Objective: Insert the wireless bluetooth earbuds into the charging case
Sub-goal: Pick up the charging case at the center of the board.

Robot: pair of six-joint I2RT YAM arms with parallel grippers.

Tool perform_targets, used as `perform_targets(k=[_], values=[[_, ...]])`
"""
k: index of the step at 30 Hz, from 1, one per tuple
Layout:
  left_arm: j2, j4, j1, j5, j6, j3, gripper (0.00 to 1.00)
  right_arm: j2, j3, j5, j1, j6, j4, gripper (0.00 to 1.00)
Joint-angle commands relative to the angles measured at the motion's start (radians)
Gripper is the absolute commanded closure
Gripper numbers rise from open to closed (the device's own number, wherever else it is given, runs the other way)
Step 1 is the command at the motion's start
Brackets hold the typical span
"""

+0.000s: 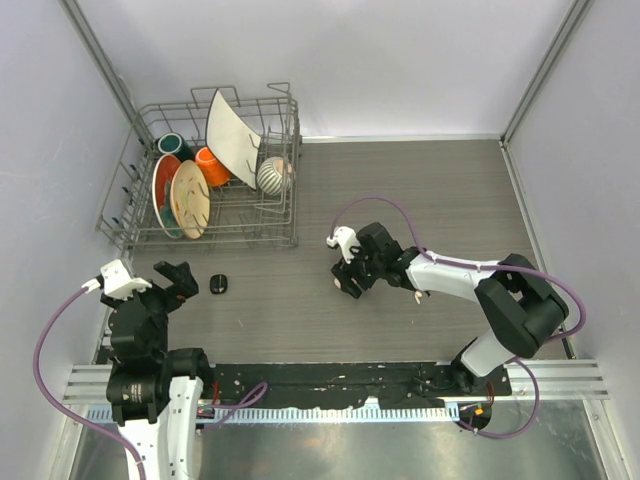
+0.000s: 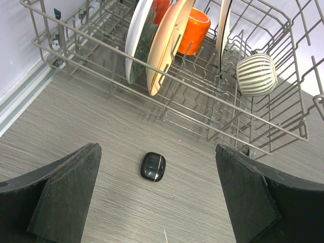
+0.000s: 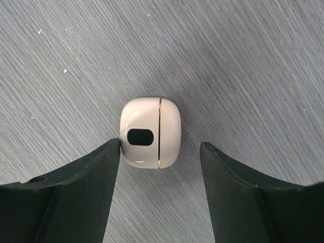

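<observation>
**STATUS: RIGHT END EFFECTOR POSITIONED OVER CREAM-WHITE CHARGING CASE**

The cream-white charging case [image 3: 150, 132] is located on the grey desk [image 1: 440, 200], right of centre. It lies flat, with its lid shut along a thin gold seam and a dark oval window facing up. The right end effector [image 3: 160, 147] is held above it with the jaws apart and the case framed between them. One finger [image 3: 76, 197] is seen at or just beside the case edge; the other is separated from the case by a visible strip of desk. The case is not gripped.

A second, black charging case [image 2: 153, 166] is located on the desk at the left, also shut. The left end effector [image 2: 157, 148] is held near it with the jaws fully spread and nothing between them.

A cream earbud is visible on the desk beside the right arm; whether others are inside the cases cannot be told.

A wire dish rack [image 1: 296, 180] is placed at the far left of the desk. Upright plates [image 2: 164, 45], an orange cup [image 2: 195, 30] and a striped bowl [image 2: 255, 75] are held in it.
</observation>
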Motion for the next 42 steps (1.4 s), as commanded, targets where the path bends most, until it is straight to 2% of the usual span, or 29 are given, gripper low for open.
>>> perform_targets(k=[1,12,23,28,42], values=[[-0.003,0.043,0.003,0.003,0.021,0.0,0.0,-0.007,0.035,0.026,-0.001,-0.006,-0.04,0.31],[0.006,0.038,0.003,-0.008,0.018,0.003,0.0,0.054,0.082,0.047,0.0,-0.001,-0.076,0.3],[-0.001,0.038,0.003,-0.012,0.017,0.001,0.0,0.039,0.074,-0.031,0.0,-0.003,-0.055,0.29],[-0.003,0.037,0.003,-0.014,0.018,0.001,0.0,0.039,0.077,-0.032,0.0,0.0,-0.06,0.32],[0.0,0.037,0.003,-0.014,0.018,0.001,0.0,0.062,0.087,-0.032,0.003,0.006,-0.053,0.31]])
